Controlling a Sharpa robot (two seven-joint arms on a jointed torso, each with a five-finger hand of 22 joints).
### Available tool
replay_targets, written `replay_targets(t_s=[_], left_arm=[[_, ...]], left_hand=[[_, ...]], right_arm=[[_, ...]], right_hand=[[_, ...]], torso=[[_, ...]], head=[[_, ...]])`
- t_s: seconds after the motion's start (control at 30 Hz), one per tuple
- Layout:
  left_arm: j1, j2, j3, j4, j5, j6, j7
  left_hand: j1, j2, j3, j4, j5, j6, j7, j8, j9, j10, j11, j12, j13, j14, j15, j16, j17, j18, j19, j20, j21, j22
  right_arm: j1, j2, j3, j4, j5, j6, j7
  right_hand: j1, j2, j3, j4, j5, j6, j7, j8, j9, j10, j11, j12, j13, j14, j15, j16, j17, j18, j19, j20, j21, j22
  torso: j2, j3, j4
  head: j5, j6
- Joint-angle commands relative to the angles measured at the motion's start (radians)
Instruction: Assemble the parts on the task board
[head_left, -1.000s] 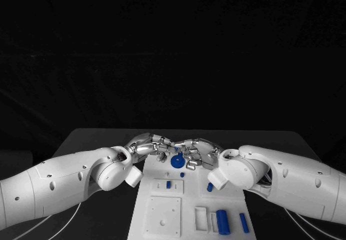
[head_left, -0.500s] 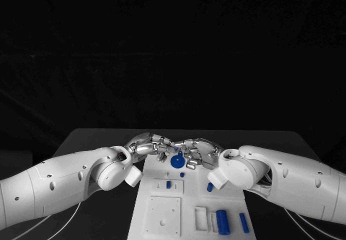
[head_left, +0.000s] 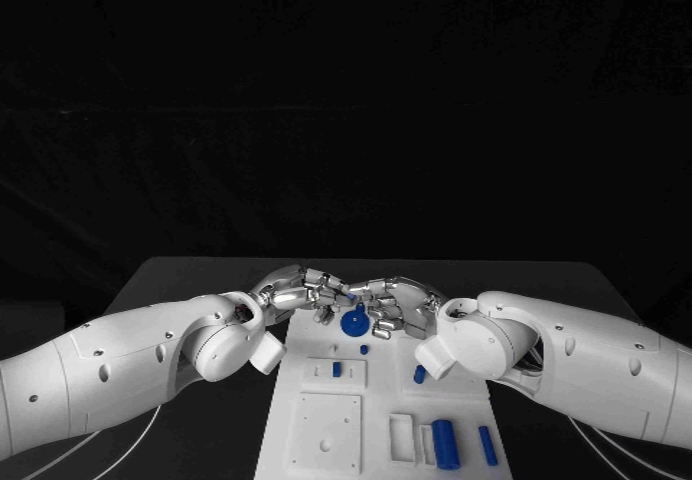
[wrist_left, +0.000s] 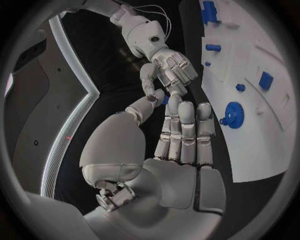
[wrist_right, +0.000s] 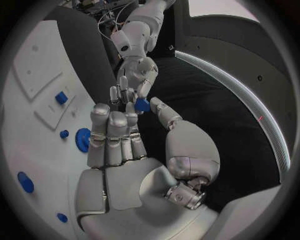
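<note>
Silver fingers of the left robot hand (head_left: 299, 291) and the right robot hand (head_left: 391, 303) meet fingertip to fingertip above the far end of the white task board (head_left: 378, 400). Between them sits a small blue part (wrist_right: 142, 105); the right wrist view shows it pinched between the right thumb and a fingertip, with the left fingertips touching it from the other side. Whether the left robot hand really grips it or only touches it I cannot tell. Each hand's remaining fingers lie straight, side by side, and both white forearms slope in from the near corners of the bench (head_left: 548, 280).

Just under the hands a blue gear (head_left: 355, 321) stands on the board. Nearer the robot lie a small blue peg (head_left: 338, 369), a blue piece (head_left: 420, 374) beside the right wrist, and two blue cylinders (head_left: 446, 444) at the near end, next to a square recessed plate (head_left: 329, 430).

Both wrists crowd the board's long edges; the grey bench shows bare beyond the hands up to its far edge.
</note>
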Motion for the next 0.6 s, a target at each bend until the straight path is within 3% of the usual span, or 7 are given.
replay_targets(t_s=[0.03, 0.27, 0.6], left_arm=[[-0.001, 0.0, -0.001, 0.003, -0.014, -0.009, 0.008], [-0.001, -0.005, -0.001, 0.006, -0.064, -0.01, 0.006], [-0.001, -0.015, -0.001, 0.009, -0.106, -0.021, 0.007]], left_hand=[[0.005, -0.014, -0.002, -0.01, -0.005, -0.039, 0.006, -0.018, -0.008, -0.004, 0.002, 0.004, -0.003, -0.002, 0.002, 0.005, -0.001, 0.004, 0.007, -0.075, -0.003, 0.014], [0.017, -0.037, -0.004, -0.02, -0.012, -0.15, -0.004, -0.068, -0.028, -0.024, -0.004, 0.003, -0.009, -0.008, -0.002, 0.004, -0.003, 0.005, 0.006, -0.075, -0.004, 0.016], [0.03, -0.06, -0.002, -0.017, -0.02, -0.189, -0.002, -0.07, -0.026, -0.073, 0.005, 0.002, -0.014, -0.021, 0.006, 0.007, -0.003, 0.003, -0.002, -0.071, -0.005, 0.018]], right_arm=[[0.002, 0.001, 0.002, 0.002, -0.024, 0.008, 0.015], [0.002, 0.0, 0.002, -0.001, -0.048, -0.016, 0.009], [0.002, -0.001, 0.002, -0.02, -0.088, -0.037, -0.018]], right_hand=[[0.0, 0.008, 0.005, 0.0, 0.003, 0.036, 0.029, 0.007, 0.0, 0.003, -0.003, 0.004, -0.001, 0.0, -0.01, 0.007, 0.001, 0.036, 0.008, 0.0, 0.005, 0.02], [-0.002, 0.006, 0.008, 0.002, 0.013, 0.039, 0.028, 0.008, 0.002, 0.005, -0.004, 0.004, -0.002, 0.0, -0.011, 0.007, 0.002, 0.036, 0.009, 0.0, 0.006, 0.02], [-0.004, 0.003, 0.009, 0.003, 0.017, 0.04, 0.027, 0.008, 0.002, 0.006, -0.005, 0.003, -0.003, 0.0, -0.011, 0.007, 0.002, 0.036, 0.01, 0.0, 0.007, 0.02]], torso=[[0.0, -0.0002, -0.0002], [0.0, -0.0005, 0.0002], [0.0, -0.0011, 0.0006]], head=[[0.0, 0.0], [-0.001, 0.0], [-0.003, 0.0]])
